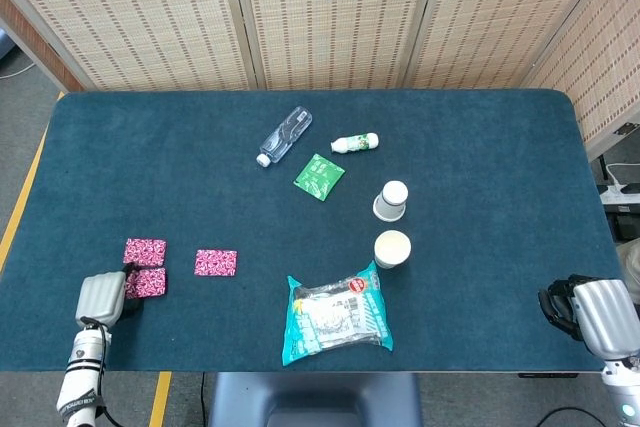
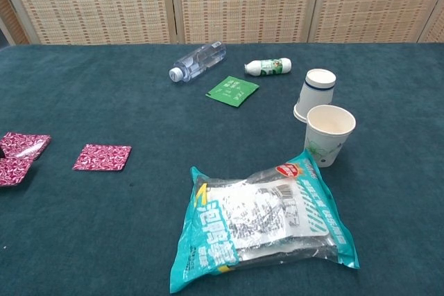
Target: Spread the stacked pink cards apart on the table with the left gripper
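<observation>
Three pink patterned cards lie apart on the blue table at the front left. One card (image 1: 145,251) (image 2: 26,144) is furthest back, a second card (image 1: 148,283) (image 2: 12,170) sits just in front of it, and the third card (image 1: 216,263) (image 2: 103,157) lies alone to the right. My left hand (image 1: 103,298) hovers at the table's front left edge. Its dark fingertips (image 1: 129,287) are at the second card's left edge and hold it. The chest view does not show this hand. My right hand (image 1: 590,312) hovers at the front right corner, empty, fingers loosely bent.
A teal snack bag (image 1: 336,315) lies at front centre. Behind it stand a paper cup (image 1: 392,248) and an upturned cup (image 1: 391,201). Further back are a green sachet (image 1: 319,176), a small white bottle (image 1: 355,143) and a clear water bottle (image 1: 284,135).
</observation>
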`<state>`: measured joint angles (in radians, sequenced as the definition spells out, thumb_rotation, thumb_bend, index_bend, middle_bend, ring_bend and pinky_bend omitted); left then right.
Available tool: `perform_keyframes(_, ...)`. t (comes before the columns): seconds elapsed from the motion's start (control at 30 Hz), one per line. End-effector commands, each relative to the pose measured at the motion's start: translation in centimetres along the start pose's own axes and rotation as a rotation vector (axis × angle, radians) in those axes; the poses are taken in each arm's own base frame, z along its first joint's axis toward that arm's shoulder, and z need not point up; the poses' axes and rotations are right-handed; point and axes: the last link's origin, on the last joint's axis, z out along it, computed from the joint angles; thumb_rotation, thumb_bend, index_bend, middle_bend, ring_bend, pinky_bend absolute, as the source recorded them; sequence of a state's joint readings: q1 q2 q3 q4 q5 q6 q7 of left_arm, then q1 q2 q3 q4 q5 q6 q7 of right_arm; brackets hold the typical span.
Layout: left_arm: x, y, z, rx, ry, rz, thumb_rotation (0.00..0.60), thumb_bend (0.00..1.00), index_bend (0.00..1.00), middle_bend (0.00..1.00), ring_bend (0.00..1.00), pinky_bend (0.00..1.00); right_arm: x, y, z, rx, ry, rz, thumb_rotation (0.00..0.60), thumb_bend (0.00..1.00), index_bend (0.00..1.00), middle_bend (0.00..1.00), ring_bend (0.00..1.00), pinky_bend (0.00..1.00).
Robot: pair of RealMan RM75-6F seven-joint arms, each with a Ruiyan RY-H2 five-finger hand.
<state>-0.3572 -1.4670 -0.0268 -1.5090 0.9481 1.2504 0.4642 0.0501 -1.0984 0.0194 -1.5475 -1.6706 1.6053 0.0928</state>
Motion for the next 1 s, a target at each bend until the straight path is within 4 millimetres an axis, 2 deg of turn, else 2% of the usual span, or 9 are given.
perform_keyframes(0.03, -0.1, 0.0, -0.2, 0.004, -0.002, 0.003, 0.600, 0.38, 0.41, 1.00, 1.00, 1.00, 0.0, 0.0, 0.0, 0.001, -0.002, 0.000, 0.600, 0.44, 1.00, 0.88, 0.79, 0.89)
perform_keyframes(0.37, -0.4, 0.1, -0.3, 0.011, -0.023, 0.006, 0.600, 0.37, 0.27, 1.00, 1.00, 1.00, 0.0, 0.0, 0.0, 0.002, -0.003, 0.000, 0.600, 0.44, 1.00, 0.88, 0.79, 0.89)
perform_keyframes(0.73, -0.6, 0.1, -0.5, 0.017, -0.039, 0.028, 0.600, 0.35, 0.17, 1.00, 1.00, 1.00, 0.0, 0.0, -0.1, 0.005, -0.006, 0.001, 0.600, 0.44, 1.00, 0.88, 0.79, 0.89)
perform_keyframes(0.87, 0.8, 0.5, -1.1, -0.006, -0.005, -0.003, 0.600, 0.34, 0.15, 1.00, 1.00, 1.00, 0.0, 0.0, -0.1, 0.005, -0.007, 0.002, 0.600, 0.44, 1.00, 0.88, 0.79, 0.89)
perform_keyframes(1.0, 4.1, 1.0, -2.5, -0.080, 0.105, -0.022, 0.600, 0.33, 0.18, 1.00, 1.00, 1.00, 0.0, 0.0, 0.0, 0.005, -0.009, 0.003, 0.600, 0.44, 1.00, 0.88, 0.79, 0.89)
